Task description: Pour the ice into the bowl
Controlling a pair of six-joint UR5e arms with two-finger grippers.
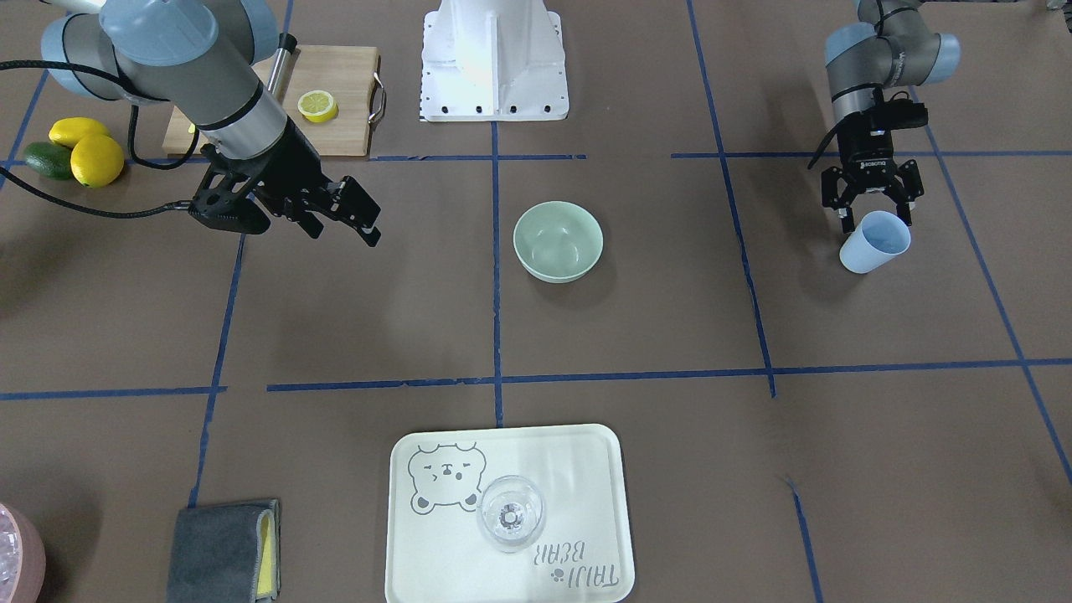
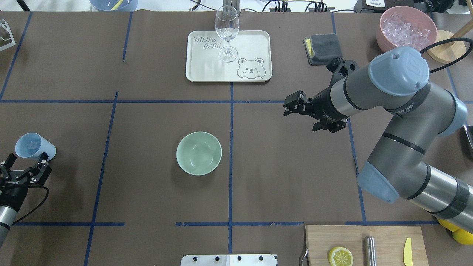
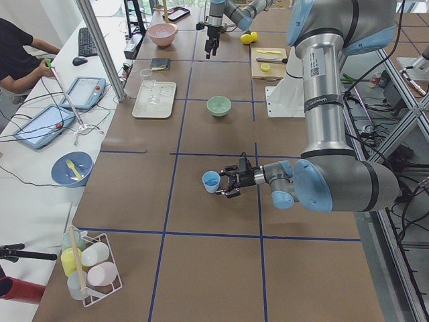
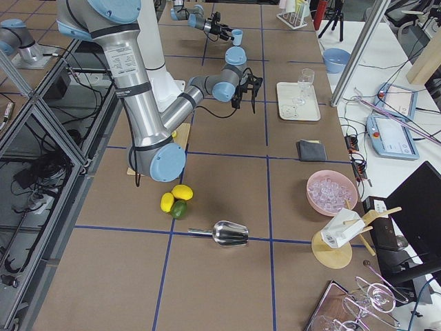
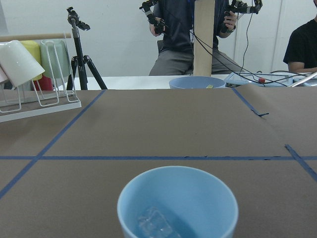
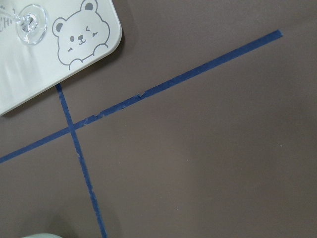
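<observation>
The pale mint-green bowl point(image 2: 198, 153) stands upright near the table's middle, also in the front view point(image 1: 558, 240). My left gripper point(image 2: 26, 159) is open at a light blue cup point(image 2: 35, 146) at the table's left edge, well left of the bowl. The cup is tilted with its mouth toward the wrist. A few clear ice cubes point(image 5: 156, 224) lie in the cup's bottom. My right gripper point(image 2: 291, 106) is open and empty. It hovers right of and beyond the bowl.
A pink container of ice point(image 2: 405, 27) stands far right. A cream tray point(image 2: 255, 44) holds a wine glass point(image 2: 227, 33). A grey cloth point(image 2: 323, 48) lies beside it. A cutting board point(image 2: 388, 236) with a lemon half point(image 2: 340, 256) is near the robot.
</observation>
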